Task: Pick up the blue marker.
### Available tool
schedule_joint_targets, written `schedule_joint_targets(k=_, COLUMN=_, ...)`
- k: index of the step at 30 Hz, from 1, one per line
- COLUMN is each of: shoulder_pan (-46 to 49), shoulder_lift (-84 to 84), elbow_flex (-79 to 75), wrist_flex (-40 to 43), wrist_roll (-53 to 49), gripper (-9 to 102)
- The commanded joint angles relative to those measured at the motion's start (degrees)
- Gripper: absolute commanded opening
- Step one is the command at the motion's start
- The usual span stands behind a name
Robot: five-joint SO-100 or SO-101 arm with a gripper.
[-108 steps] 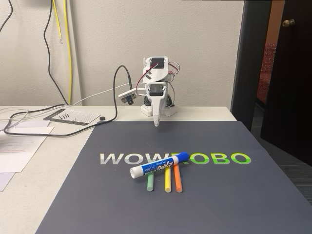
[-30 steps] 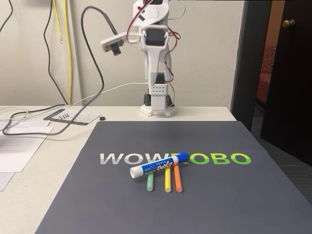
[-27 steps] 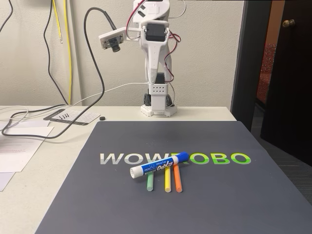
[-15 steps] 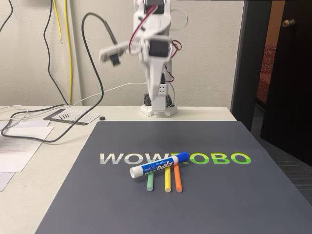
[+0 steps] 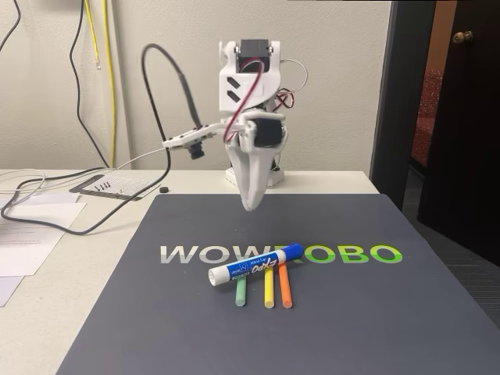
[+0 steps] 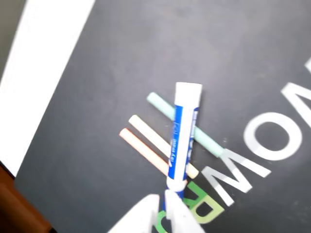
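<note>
The blue marker (image 5: 255, 264), a white barrel with a blue label and blue cap, lies slanted on the dark mat (image 5: 351, 312), resting across thin green (image 5: 241, 293), yellow (image 5: 268, 291) and orange (image 5: 285, 289) sticks. My gripper (image 5: 251, 205) points down, shut and holding nothing, hovering above the mat behind the marker. In the wrist view the marker (image 6: 182, 136) runs up from my gripper (image 6: 164, 201), white end farthest away. Its cap end is partly hidden by the fingertips (image 6: 146, 213).
The mat carries white and green "WOWROBO" lettering (image 5: 195, 254). Papers (image 5: 31, 230), black cables (image 5: 78, 211) and a perforated plate (image 5: 117, 186) lie on the table at the left. A dark door (image 5: 461, 117) stands past the table's right edge.
The arm has swung from upright down and forward, bringing the gripper tip low over the mat behind the marker. The marker and sticks have not moved.
</note>
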Motion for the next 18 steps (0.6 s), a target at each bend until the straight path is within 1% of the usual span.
schedule_joint_targets(k=1, shoulder_pan=-0.7, shoulder_lift=-0.44, elbow_flex=-2.55, wrist_flex=-1.49, wrist_roll=-0.79, gripper=0)
schedule_joint_targets(k=4, shoulder_pan=-0.62, shoulder_lift=-1.93, elbow_flex=-2.55, wrist_flex=-2.46, wrist_roll=-1.05, gripper=3)
schedule_joint_targets(k=11, shoulder_pan=0.62, shoulder_lift=-5.1, elbow_flex=-2.55, wrist_flex=-4.13, wrist_roll=-2.2, gripper=5)
schedule_joint_targets(k=18, shoulder_pan=2.37, shoulder_lift=-8.0, elbow_flex=-2.55, wrist_flex=-4.75, wrist_roll=-2.81, gripper=16)
